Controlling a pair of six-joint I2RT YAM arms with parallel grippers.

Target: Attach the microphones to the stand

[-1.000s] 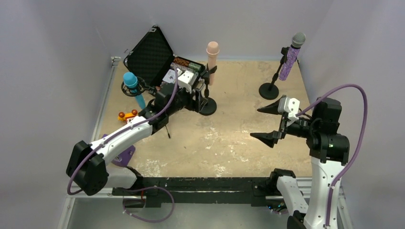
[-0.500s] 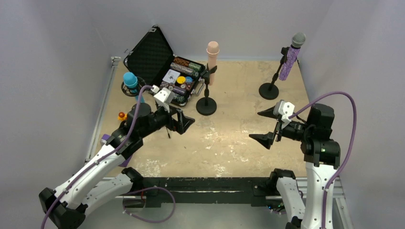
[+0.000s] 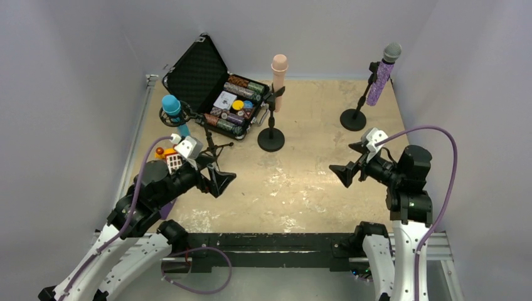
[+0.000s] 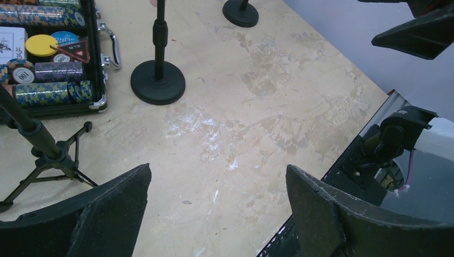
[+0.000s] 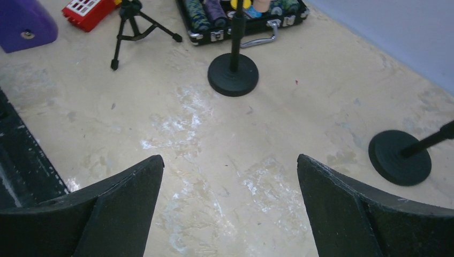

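Left gripper (image 3: 221, 179) and right gripper (image 3: 348, 162) both gape empty, with blue microphone (image 3: 172, 108), pink microphone (image 3: 278, 72) and purple microphone (image 3: 383, 78) mounted beyond them, so a careless swing could topple the tripod stand (image 4: 47, 151) beside the left

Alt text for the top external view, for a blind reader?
Three stick microphones sit on black stands across a scuffed tan table: bright blue microphone left, pale peach-pink microphone centre, glittery purple microphone right. The left fingers and right fingers hang open, empty, nearer the front.
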